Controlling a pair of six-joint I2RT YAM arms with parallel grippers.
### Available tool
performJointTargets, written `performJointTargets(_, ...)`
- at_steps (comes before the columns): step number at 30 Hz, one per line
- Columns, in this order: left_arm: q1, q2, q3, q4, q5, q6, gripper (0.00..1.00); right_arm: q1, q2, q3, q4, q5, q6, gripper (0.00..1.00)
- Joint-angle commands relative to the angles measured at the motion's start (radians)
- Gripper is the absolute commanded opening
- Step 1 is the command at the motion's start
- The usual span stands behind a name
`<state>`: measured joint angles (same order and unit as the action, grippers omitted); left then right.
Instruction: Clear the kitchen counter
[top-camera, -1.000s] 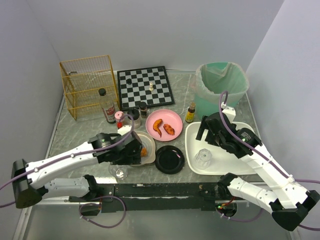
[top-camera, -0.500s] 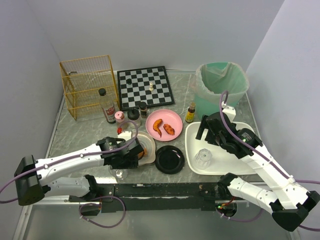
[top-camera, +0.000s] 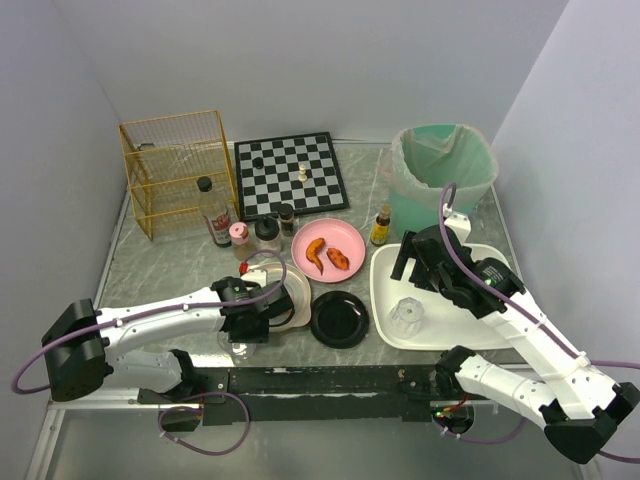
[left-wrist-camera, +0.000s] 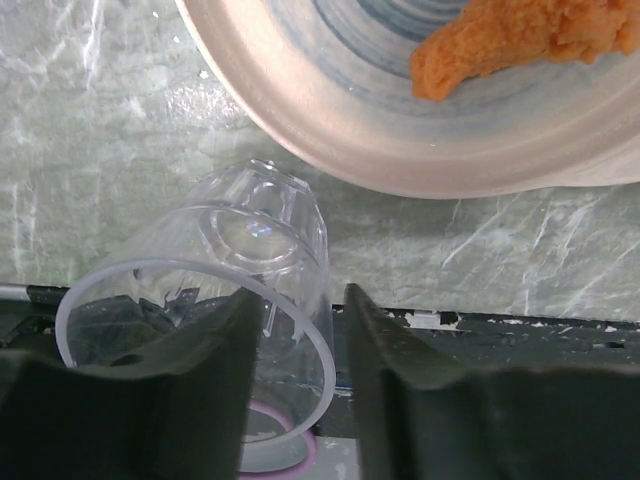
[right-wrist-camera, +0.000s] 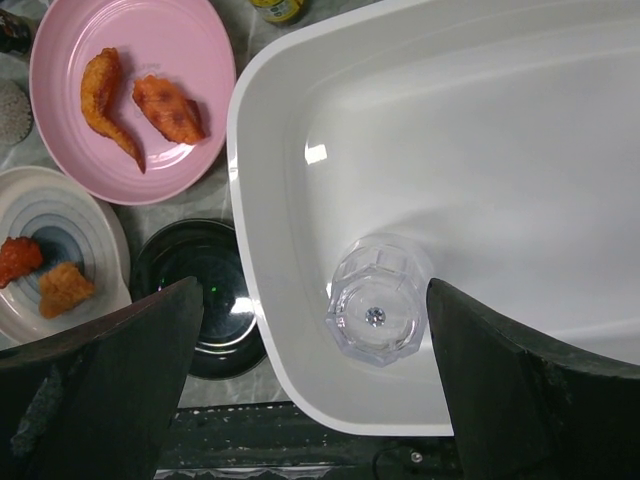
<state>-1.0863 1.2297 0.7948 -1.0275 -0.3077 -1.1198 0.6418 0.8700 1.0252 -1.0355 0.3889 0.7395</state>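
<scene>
The kitchen counter (top-camera: 160, 275) is a grey-green marble-look top, also in the left wrist view (left-wrist-camera: 100, 120). A clear glass (top-camera: 238, 347) stands at its near edge. My left gripper (top-camera: 244, 332) is down on it. In the left wrist view the glass (left-wrist-camera: 250, 240) has its rim wall between my fingers, one finger inside and one outside, with a gap left; the left gripper (left-wrist-camera: 300, 295) is closing. My right gripper (top-camera: 408, 264) is wide open above the white tray (top-camera: 470, 300), empty. In its view the right gripper (right-wrist-camera: 312, 290) hangs over a second glass (right-wrist-camera: 378, 300).
A cream plate (top-camera: 288, 292) of fried pieces lies just beyond the left gripper. Also here: a black dish (top-camera: 339, 318), a pink plate (top-camera: 328, 250) with fried food, small bottles (top-camera: 215, 215), a yellow wire rack (top-camera: 178, 170), a chessboard (top-camera: 291, 173), a green bin (top-camera: 443, 175).
My left arm has swung back toward the near edge, off the cream plate, and come down onto the clear glass. The right arm has not moved.
</scene>
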Motion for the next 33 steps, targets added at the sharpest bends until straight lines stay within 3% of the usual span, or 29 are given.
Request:
performJointTargets(1,-0.006,0.002,0.029,0.003,-0.025,0.003,0.38,0.004,-0.008,0.012,0.026,-0.005,-0.008,0.99)
performJointTargets(5,-0.006,0.007,0.050,-0.013,-0.044,0.012,0.18,0.004,-0.011,0.004,0.034,-0.012,-0.008,0.99)
performJointTargets(10,-0.007,0.014,0.099,-0.045,-0.050,0.051,0.01,0.004,-0.011,0.006,0.032,-0.010,-0.009,0.99)
performJointTargets(13,-0.015,-0.021,0.208,-0.127,-0.068,0.075,0.01,0.004,-0.017,0.010,0.031,0.001,-0.017,0.99)
performJointTargets(19,-0.015,-0.111,0.568,-0.286,-0.065,0.173,0.01,0.004,-0.051,0.029,0.081,-0.054,-0.080,0.99)
performJointTargets(23,-0.014,-0.263,0.574,-0.015,0.071,0.346,0.02,0.002,-0.088,0.006,0.167,-0.159,-0.107,1.00)
performJointTargets(30,0.005,-0.315,0.434,0.358,0.093,0.408,0.01,0.002,-0.225,-0.106,0.486,-0.461,-0.141,1.00)
performJointTargets(33,0.072,-0.331,0.356,0.519,0.206,0.423,0.01,0.002,-0.276,-0.137,0.593,-0.563,-0.134,1.00)
